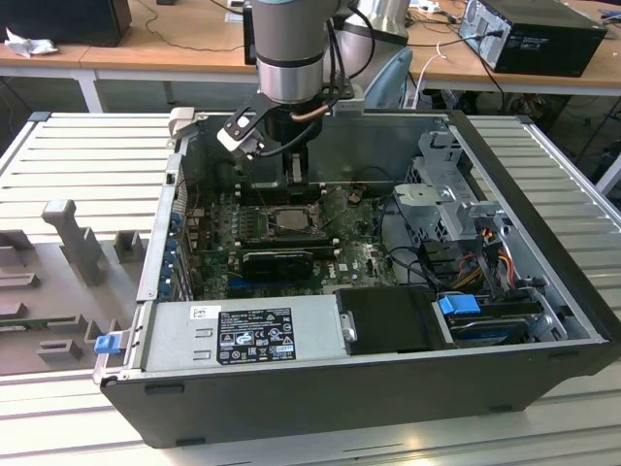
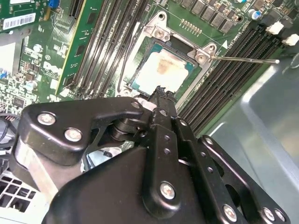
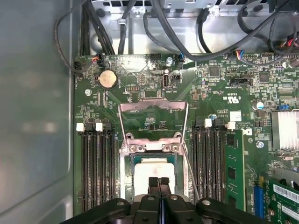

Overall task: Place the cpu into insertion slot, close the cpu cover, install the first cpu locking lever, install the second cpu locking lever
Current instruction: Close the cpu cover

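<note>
The cpu lies flat in the insertion slot, its pale metal top showing a brownish smear. The cpu cover is swung open away from the slot, with green board visible through its window. My gripper hovers low over the cpu's near edge, its two black fingers shut together with nothing between them. One thin locking lever sticks out unlatched beside the slot. In the exterior view the gripper reaches down into the open computer case just behind the cpu.
Long black memory slots flank the socket on both sides. Black cables run along the far end of the board. A power supply and drive cage fill the case, whose steel walls ring the board.
</note>
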Controlling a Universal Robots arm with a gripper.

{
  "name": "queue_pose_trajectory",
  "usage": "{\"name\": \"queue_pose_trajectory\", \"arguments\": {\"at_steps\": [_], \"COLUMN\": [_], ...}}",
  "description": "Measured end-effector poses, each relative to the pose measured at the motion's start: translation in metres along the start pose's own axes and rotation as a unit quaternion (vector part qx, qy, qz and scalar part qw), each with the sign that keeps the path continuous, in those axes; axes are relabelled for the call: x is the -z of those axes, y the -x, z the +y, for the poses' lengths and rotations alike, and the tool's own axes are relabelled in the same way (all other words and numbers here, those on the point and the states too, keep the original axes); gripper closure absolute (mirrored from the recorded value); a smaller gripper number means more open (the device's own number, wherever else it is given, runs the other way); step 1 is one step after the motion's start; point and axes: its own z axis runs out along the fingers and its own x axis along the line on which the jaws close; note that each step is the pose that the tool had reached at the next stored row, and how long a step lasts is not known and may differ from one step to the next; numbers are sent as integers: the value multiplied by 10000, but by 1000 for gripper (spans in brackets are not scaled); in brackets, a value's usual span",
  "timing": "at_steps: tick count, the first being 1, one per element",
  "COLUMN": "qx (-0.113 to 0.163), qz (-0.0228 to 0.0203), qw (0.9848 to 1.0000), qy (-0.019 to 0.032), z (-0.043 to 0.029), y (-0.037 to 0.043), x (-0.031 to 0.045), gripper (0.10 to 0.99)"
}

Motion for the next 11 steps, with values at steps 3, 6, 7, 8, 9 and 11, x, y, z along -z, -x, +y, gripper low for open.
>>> {"name": "queue_pose_trajectory", "arguments": {"at_steps": [3, 6, 7, 8, 9, 11], "qx": [-5, -13, -12, -14, -13, -13], "qz": [1, 2, 9, 12, 13, 13], "qw": [10000, 10000, 10000, 10000, 10000, 10000], "qy": [-2, -25, -43, -48, -48, -48], "z": [22, 84, 132, 145, 151, 216], "y": [-1, 1, 6, 7, 5, 3], "x": [15, 9, 5, 22, 85, 92], "gripper": [980, 980, 980, 980, 980, 980]}}
